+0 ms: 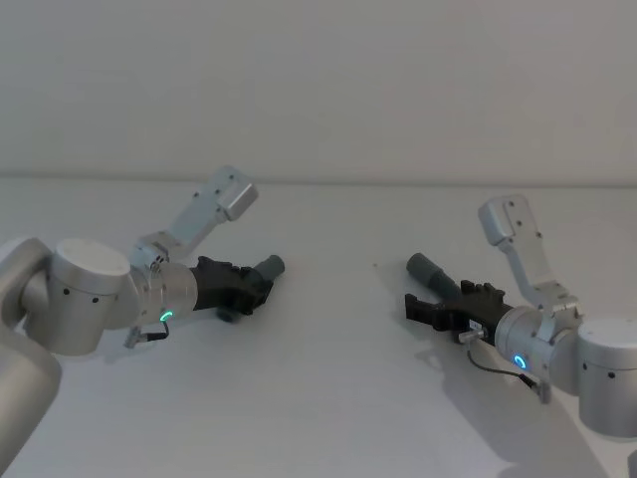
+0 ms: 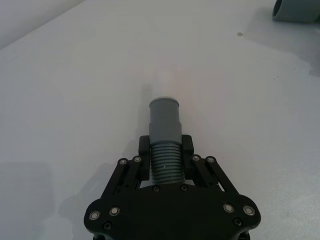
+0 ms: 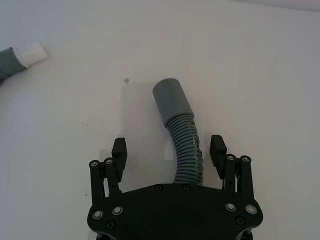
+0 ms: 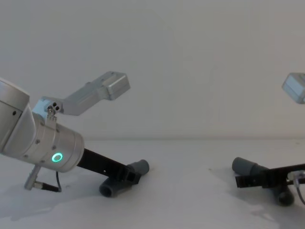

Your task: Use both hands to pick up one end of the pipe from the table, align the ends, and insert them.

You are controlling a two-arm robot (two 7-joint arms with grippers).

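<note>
The left hand (image 2: pixel 165 152) is squeezing tight on the ribbed part of the left pipe piece (image 2: pixel 165 125), low on the left of the desk (image 1: pixel 328 398). The right hand (image 3: pixel 169 150) is sitting with its fingers apart around the right pipe piece (image 3: pixel 175 107), not gripping it yet. The two pieces are lying well apart, so I think lifting, lining up and pushing together are all left to do

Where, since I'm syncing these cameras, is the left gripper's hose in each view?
Head: hose sticks out of the left gripper, left of centre.
Left wrist: hose at centre, fingers shut on it, cuff ahead.
Right wrist: hose at the picture's edge, white-tipped, beyond the speck.
Chest: hose low, left of centre.
Landmark: the dark speck, in all four.
</note>
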